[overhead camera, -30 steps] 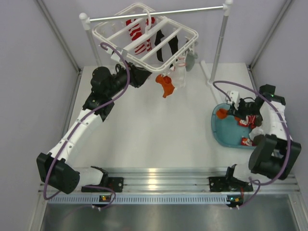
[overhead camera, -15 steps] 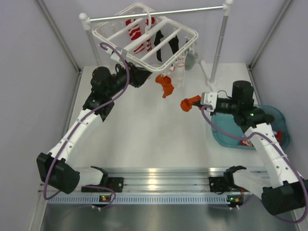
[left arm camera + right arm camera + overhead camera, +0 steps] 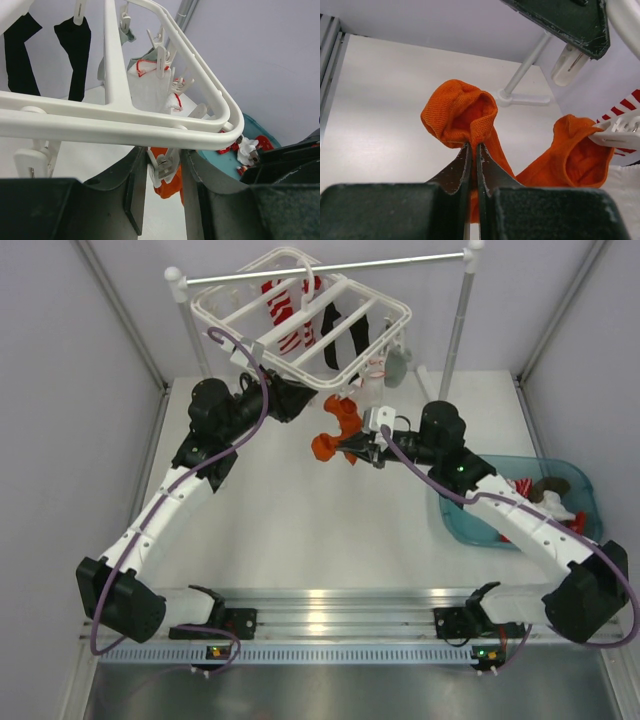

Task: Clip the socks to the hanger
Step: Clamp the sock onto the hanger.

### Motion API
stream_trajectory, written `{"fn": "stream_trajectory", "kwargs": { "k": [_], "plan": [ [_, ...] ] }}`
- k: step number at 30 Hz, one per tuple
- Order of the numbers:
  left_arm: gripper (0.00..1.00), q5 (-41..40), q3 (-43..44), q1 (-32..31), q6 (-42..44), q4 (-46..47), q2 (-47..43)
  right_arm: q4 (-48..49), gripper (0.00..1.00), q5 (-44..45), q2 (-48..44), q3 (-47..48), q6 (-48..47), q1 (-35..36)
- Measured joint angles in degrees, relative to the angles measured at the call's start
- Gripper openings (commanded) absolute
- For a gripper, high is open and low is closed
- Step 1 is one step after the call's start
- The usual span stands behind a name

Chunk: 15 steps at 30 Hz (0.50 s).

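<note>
Carried from the basket (image 3: 462,523) at 4 o'clock, an orange sock (image 3: 322,447) is held by the right gripper (image 3: 342,448) above the white table (image 3: 300,530) centre, under the hanger (image 3: 300,315) at 12 o'clock, grey walls (image 3: 60,390) around. Left wrist: a clip (image 3: 160,170) is flanked by the left gripper (image 3: 163,159) fingers; whether it is squeezed cannot be told. Right wrist: the sock is pinched tight, a second orange sock (image 3: 575,160) pegged at 3 o'clock.

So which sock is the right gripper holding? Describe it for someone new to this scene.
Find the white hanger on the silver rail at the table's far end. Under its near corner are two orange ones: the clipped orange sock hangs from the frame, while the held orange sock sits beside it, pinched in the right gripper.
</note>
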Motion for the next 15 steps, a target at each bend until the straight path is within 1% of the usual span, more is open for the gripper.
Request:
{"fn": "stream_trajectory", "kwargs": {
  "k": [2, 6, 11, 15],
  "plan": [
    [0.0, 0.1, 0.0, 0.0, 0.0, 0.0, 0.0, 3.1, 0.0, 0.6, 1.4, 0.0, 1.6, 0.3],
    [0.0, 0.3, 0.0, 0.0, 0.0, 0.0, 0.0, 6.5, 0.0, 1.9, 5.3, 1.7, 1.9, 0.4],
    [0.0, 1.2, 0.0, 0.0, 0.0, 0.0, 0.0, 8.2, 0.0, 2.8, 8.7, 3.5, 0.9, 0.4],
    [0.0, 1.9, 0.0, 0.2, 0.0, 0.0, 0.0, 9.1, 0.0, 3.2, 9.5, 4.1, -0.7, 0.4]
  ]
}}
